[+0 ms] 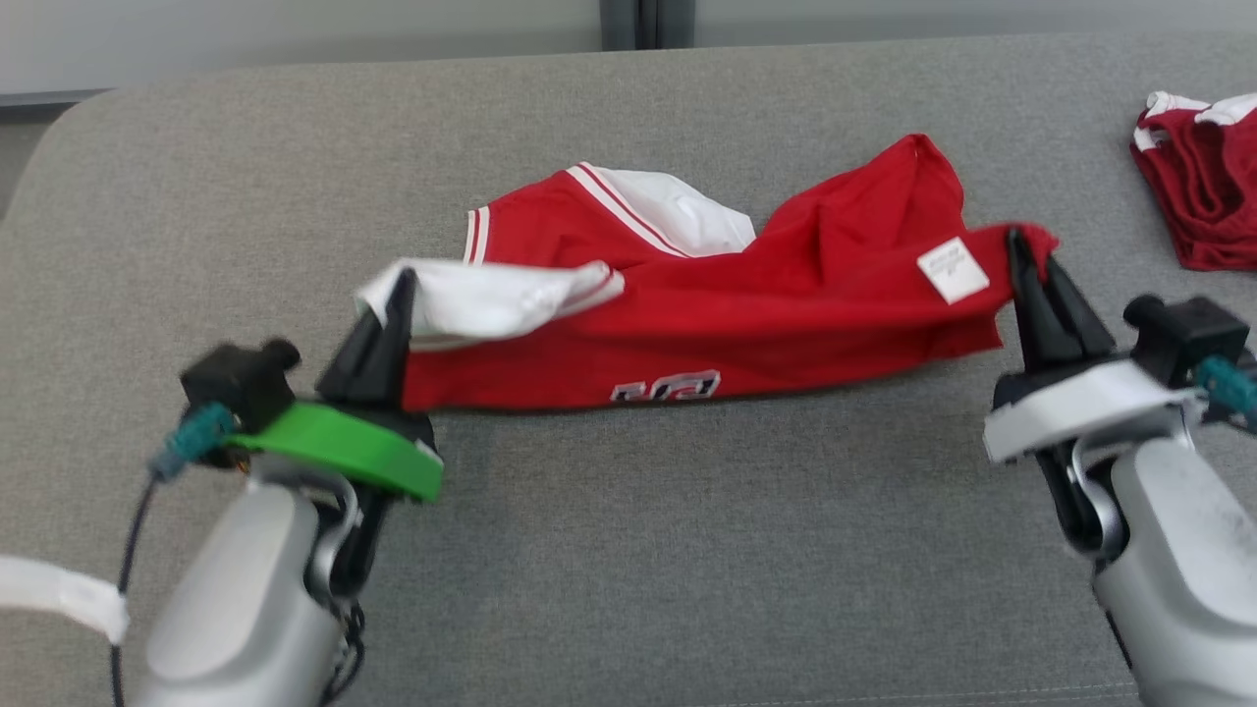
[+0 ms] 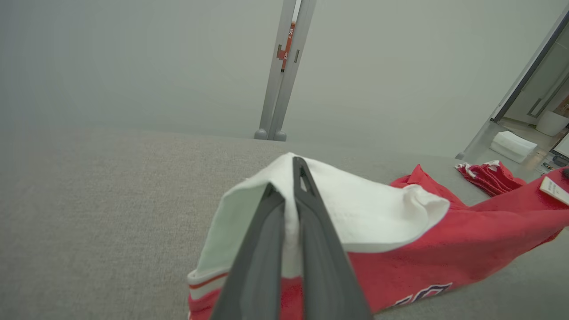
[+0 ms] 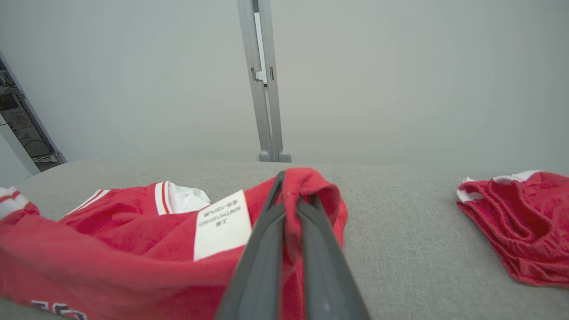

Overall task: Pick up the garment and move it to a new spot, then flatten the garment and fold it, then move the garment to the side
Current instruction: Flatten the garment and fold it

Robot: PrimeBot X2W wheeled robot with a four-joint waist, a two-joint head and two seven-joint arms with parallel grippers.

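Both clamp the crumpled red-and-white jersey garment (image 1: 746,314): left gripper (image 1: 402,283) at its white end, right gripper (image 1: 1021,245) at its red corner; lift level, taut

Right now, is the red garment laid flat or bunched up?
Bunched: the red garment is creased, stretched between the left gripper and right gripper, both shut on it.

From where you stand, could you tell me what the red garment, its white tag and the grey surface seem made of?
Red garment: soft matte knit, likely cotton or polyester; it drapes and creases. White tag: thin smooth label with printed text, material unclear. Grey surface: woven upholstery, by its speckled weave.
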